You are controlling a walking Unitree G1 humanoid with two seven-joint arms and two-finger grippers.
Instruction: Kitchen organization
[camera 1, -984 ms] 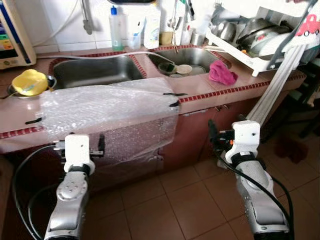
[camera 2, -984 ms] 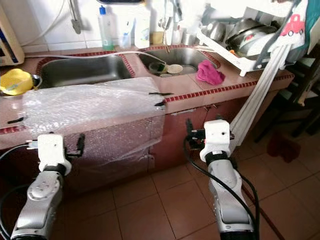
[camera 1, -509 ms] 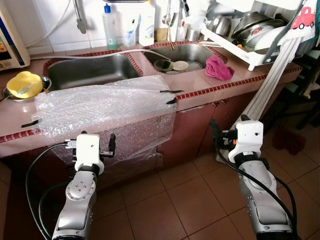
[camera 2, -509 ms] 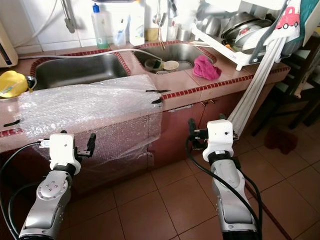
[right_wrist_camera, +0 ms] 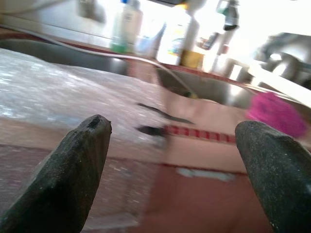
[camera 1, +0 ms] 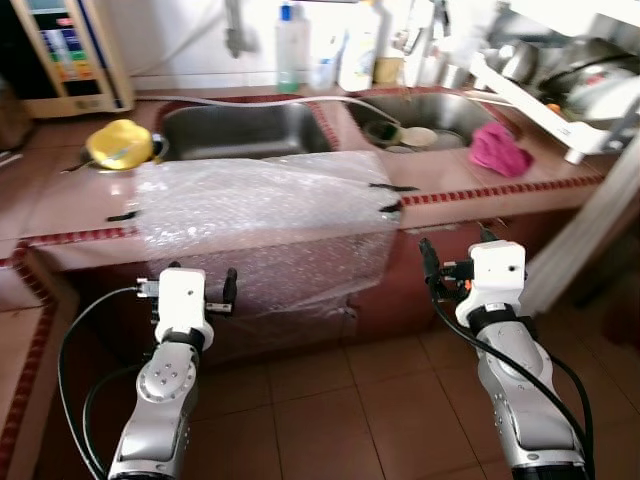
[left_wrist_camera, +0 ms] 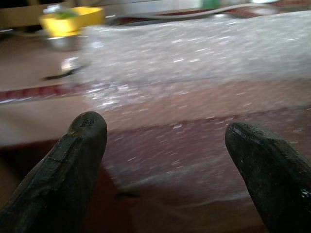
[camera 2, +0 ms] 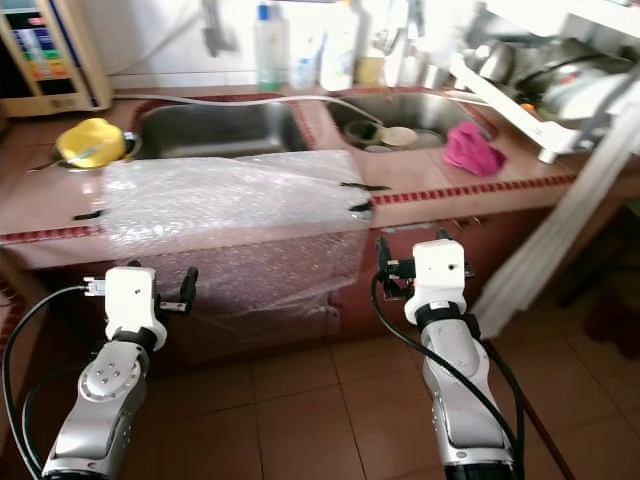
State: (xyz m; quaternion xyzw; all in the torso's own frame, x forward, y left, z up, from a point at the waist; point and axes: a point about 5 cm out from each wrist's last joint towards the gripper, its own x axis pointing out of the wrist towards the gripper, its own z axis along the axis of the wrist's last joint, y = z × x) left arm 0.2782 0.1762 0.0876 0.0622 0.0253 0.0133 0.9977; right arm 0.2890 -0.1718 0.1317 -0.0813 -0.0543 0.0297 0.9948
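A red-tiled kitchen counter [camera 1: 470, 185] with two steel sinks runs across in front of me. A sheet of bubble wrap [camera 1: 260, 205] is taped over its front edge and hangs down the cabinet. A yellow bowl [camera 1: 118, 145] sits at the counter's left, and a pink cloth [camera 1: 498, 148] lies at the right. Small dishes [camera 1: 412, 135] lie in the right sink [camera 1: 440, 110]. My left gripper [left_wrist_camera: 165, 131] is open and empty, held low facing the hanging wrap. My right gripper [right_wrist_camera: 172, 128] is open and empty too, before the cabinet right of the wrap.
Bottles [camera 1: 290, 45] stand behind the sinks and a white hose [camera 1: 300, 100] crosses them. A white dish rack [camera 1: 560, 95] with pans is at the far right, and a microwave oven [camera 1: 70, 50] at the far left. Brown floor tiles [camera 1: 340, 430] lie below.
The camera has swung left, so the counter sits further right in view and the microwave shows more. The left arm stayed at about the same height. Both grippers stay open.
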